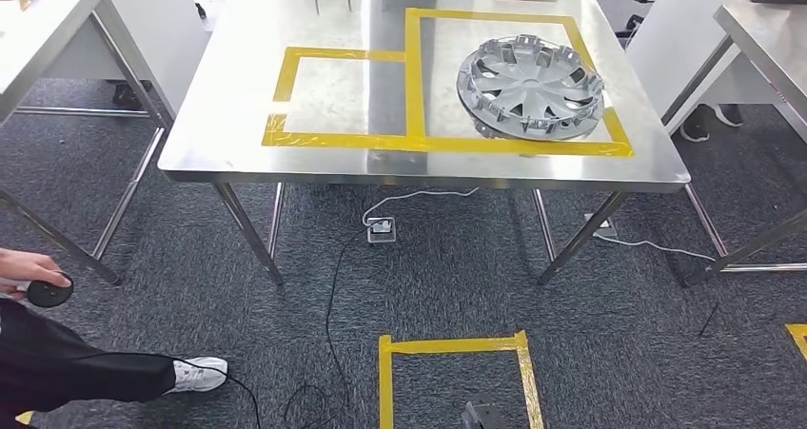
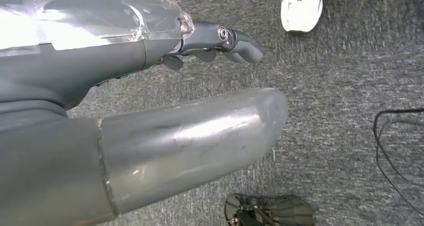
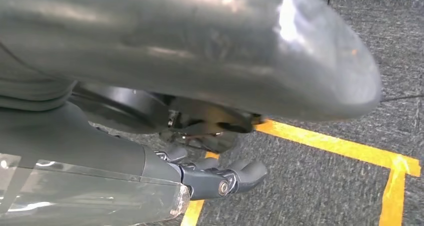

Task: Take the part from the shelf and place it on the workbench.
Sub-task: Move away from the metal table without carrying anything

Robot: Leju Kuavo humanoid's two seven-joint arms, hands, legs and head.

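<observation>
Already the hubcap (image 1: 530, 87) lies on the workbench (image 1: 238, 134); both hands (image 2: 220, 40) (image 3: 220, 178) hang empty, fingers loosely apart; placing looks finished.

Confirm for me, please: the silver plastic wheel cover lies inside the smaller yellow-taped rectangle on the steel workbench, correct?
Not quite. In the head view the silver plastic wheel cover lies inside the larger yellow-taped rectangle, on the right of the steel workbench; the smaller rectangle holds nothing.
</observation>
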